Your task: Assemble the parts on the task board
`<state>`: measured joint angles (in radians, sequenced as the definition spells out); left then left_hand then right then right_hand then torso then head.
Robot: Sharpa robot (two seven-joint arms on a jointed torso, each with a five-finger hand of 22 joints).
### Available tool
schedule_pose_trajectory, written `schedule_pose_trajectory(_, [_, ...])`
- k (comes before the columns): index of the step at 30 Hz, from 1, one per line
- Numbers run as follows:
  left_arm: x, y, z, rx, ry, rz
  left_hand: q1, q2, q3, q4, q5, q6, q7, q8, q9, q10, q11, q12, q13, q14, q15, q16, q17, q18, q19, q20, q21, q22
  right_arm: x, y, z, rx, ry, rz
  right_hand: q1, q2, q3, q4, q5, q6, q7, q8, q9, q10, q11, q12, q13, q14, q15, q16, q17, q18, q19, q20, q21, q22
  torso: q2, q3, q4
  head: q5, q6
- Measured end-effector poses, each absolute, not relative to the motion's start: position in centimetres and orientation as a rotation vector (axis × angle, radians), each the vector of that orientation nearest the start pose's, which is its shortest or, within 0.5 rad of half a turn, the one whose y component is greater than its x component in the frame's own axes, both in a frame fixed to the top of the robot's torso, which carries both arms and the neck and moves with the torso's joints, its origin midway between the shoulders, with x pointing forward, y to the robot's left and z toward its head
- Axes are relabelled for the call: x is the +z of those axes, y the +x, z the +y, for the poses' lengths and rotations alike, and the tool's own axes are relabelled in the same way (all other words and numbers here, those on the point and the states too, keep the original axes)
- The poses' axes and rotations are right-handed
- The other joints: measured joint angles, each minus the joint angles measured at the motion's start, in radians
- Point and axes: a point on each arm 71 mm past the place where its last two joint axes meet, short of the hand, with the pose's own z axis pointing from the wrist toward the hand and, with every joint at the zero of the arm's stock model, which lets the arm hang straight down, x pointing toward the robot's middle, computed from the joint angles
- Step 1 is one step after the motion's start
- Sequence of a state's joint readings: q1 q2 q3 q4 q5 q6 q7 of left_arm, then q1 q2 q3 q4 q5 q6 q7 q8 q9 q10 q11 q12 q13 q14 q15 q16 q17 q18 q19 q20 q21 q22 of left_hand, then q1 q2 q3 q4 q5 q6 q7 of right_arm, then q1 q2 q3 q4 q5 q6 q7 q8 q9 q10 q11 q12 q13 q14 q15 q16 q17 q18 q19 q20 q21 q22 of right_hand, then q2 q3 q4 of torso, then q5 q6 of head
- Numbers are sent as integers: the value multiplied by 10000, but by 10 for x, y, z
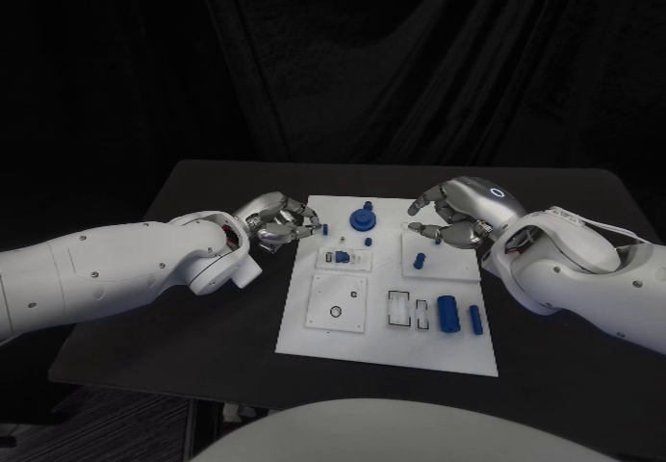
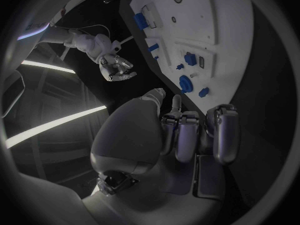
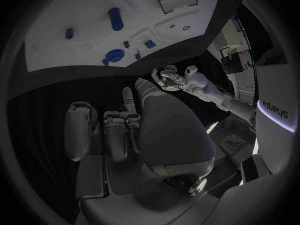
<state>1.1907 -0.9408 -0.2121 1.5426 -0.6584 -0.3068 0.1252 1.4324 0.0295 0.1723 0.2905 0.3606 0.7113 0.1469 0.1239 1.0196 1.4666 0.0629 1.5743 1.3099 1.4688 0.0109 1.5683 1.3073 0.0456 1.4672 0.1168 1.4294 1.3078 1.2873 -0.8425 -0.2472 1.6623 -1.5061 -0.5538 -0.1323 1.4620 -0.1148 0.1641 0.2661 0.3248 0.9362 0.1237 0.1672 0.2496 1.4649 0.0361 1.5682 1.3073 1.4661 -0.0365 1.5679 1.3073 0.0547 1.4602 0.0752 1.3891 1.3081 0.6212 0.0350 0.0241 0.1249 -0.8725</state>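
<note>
Two hands flank the task board point(image 1: 389, 337) in the head view, one at each far corner, neither touching it. Left hand point(image 1: 279, 220) sits just off the board's left edge, fingers curled inward, nothing visible in them. Right hand point(image 1: 454, 214) hovers over the far right corner, fingers bent and apart, thumb and a finger near each other; can't tell whether a small part sits between them. Parts are scattered over the board: round blue knobbed piece point(image 1: 362, 220) at the far middle, large blue cylinder point(image 1: 448, 313) and slimmer blue peg point(image 1: 474, 320) lying near the right edge, small blue piece point(image 1: 420, 260) on a raised plate. Black table point(image 1: 194, 318) underneath. Judgement: both hands are staged at the far end, where the seated parts cluster, ready to reach in.

Left wrist view: own fingers folded toward the palm, empty. Board ahead, small blue block closest.

Right wrist view: own fingers hang loosely bent, nothing plainly held. Board lies beyond, cylinder loose on it. Assembly looks mostly undone.
</note>
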Motion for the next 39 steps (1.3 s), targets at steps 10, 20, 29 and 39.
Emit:
schedule_pose_trajectory(10, [-242,439,253,-11276,-6154,18605,-18,-114,-174,-80,850,380,-16,101,-890,1,0,-32,-25,-35,36,0,0,0,-35,35,292,-1,-213,434,-129,7389,-2930,15397,-93,-93,-55,55,43,-279,55,-243,-116,35,35,0,0,-9,63,0,0,-9,33,34,310,-1,77,-115,87,-137,1])
schedule_pose_trajectory(20, [-237,433,259,-11125,-6215,18116,57,-40,-174,-79,1298,555,-57,233,-1257,0,0,-29,9,-35,36,0,0,0,-35,34,496,-2,-229,435,-103,7264,-3193,15788,-42,-143,-110,-1,114,-634,132,-473,-227,34,106,0,0,-10,136,0,0,-161,69,70,476,-3,233,-391,290,-452,0])
schedule_pose_trajectory(29, [-235,432,262,-10711,-5882,17867,76,-58,-174,-79,1347,555,-57,271,-1327,0,0,-27,1,-35,36,0,0,1,-36,34,496,-2,-243,437,-89,7098,-3343,16171,-51,-152,-164,-3,-13,-667,165,-473,-238,12,128,0,0,-10,136,0,0,-159,69,70,476,-4,377,-715,416,-453,-1])
schedule_pose_trajectory(39, [-236,434,260,-10490,-5672,17974,95,-78,-174,-79,1383,555,-57,271,-1360,0,0,-28,-4,-35,35,0,0,0,-36,34,496,-3,-252,437,-75,7144,-3457,16322,-190,-178,-262,13,-429,-740,168,-514,-258,-2,141,0,7,-10,207,0,0,-158,67,142,542,-4,500,-968,515,-618,-1])
